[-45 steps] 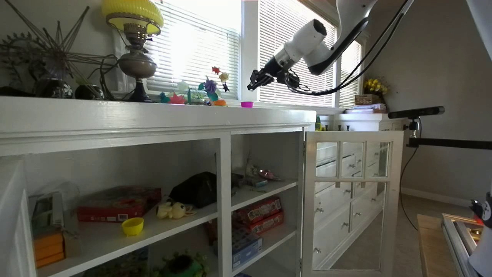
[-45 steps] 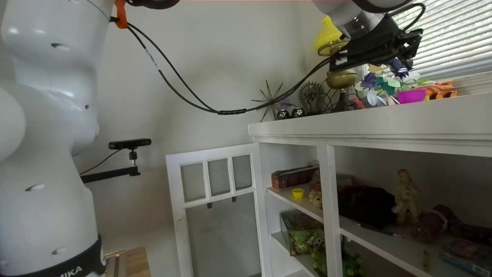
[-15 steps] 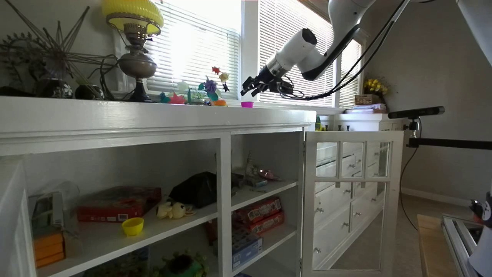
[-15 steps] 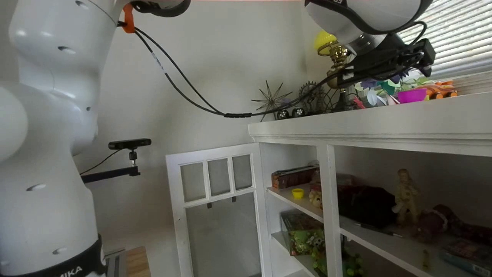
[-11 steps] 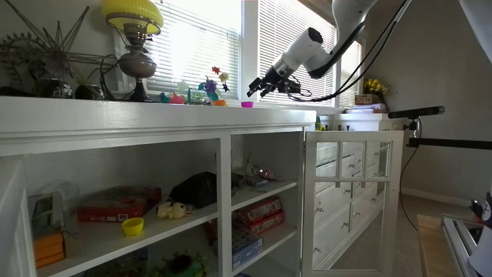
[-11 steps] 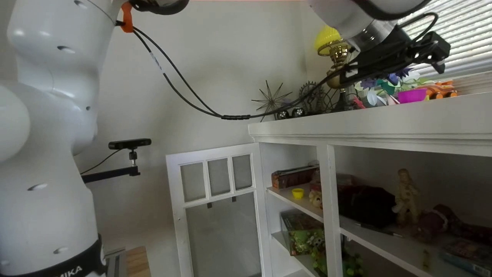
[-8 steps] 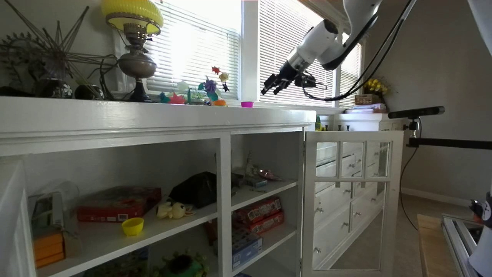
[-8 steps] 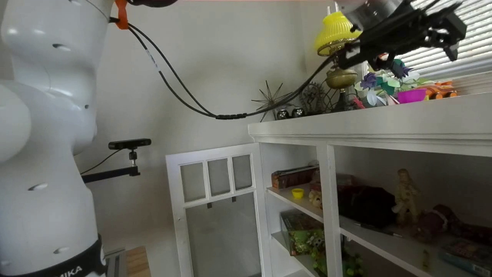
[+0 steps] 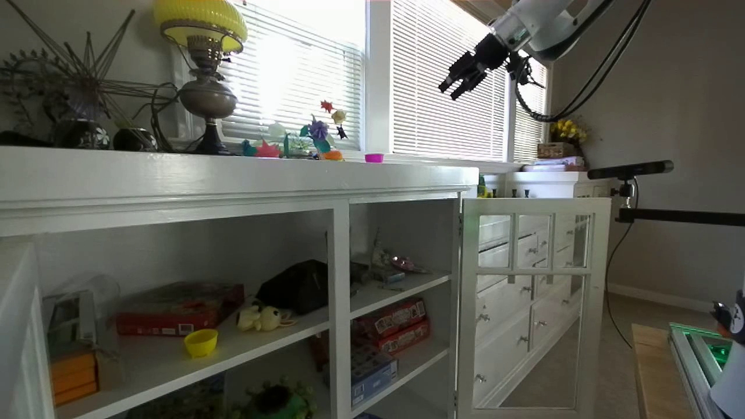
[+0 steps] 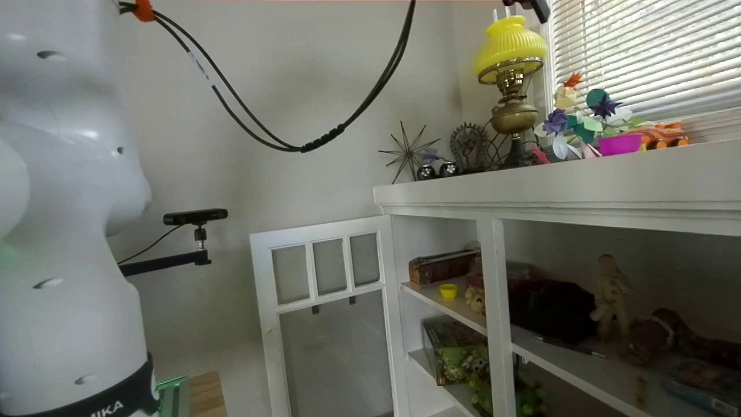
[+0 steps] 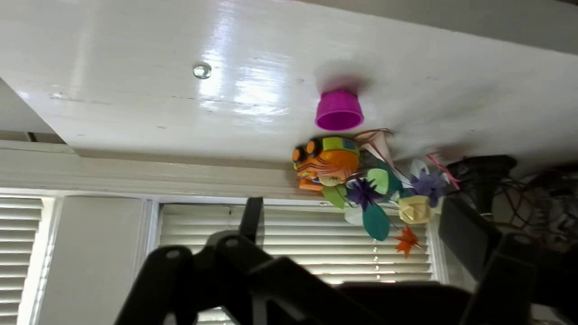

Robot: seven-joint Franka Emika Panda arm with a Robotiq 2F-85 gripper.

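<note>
In the wrist view, one magenta cup (image 11: 339, 112) sits at half past one and one toy car (image 11: 328, 162) at three o'clock; in an exterior view, one yellow cup (image 9: 201, 343) sits at eight and one lamp (image 9: 208, 98) at ten.

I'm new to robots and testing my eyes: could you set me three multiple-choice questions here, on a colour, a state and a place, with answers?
1. What colour is the small cup on the cabinet top?
A) green
B) orange
C) pink

2. The gripper is:
A) open
B) shut, empty
C) shut on the small cup

3. Where is the yellow cup?
A) in the gripper
B) on a cabinet shelf
C) on the cabinet top

1: C, its pink wall shows in the wrist view.
2: A, in the wrist view its jaws stand apart, holding nothing.
3: B, both exterior views show it there, below the cabinet top.
</note>
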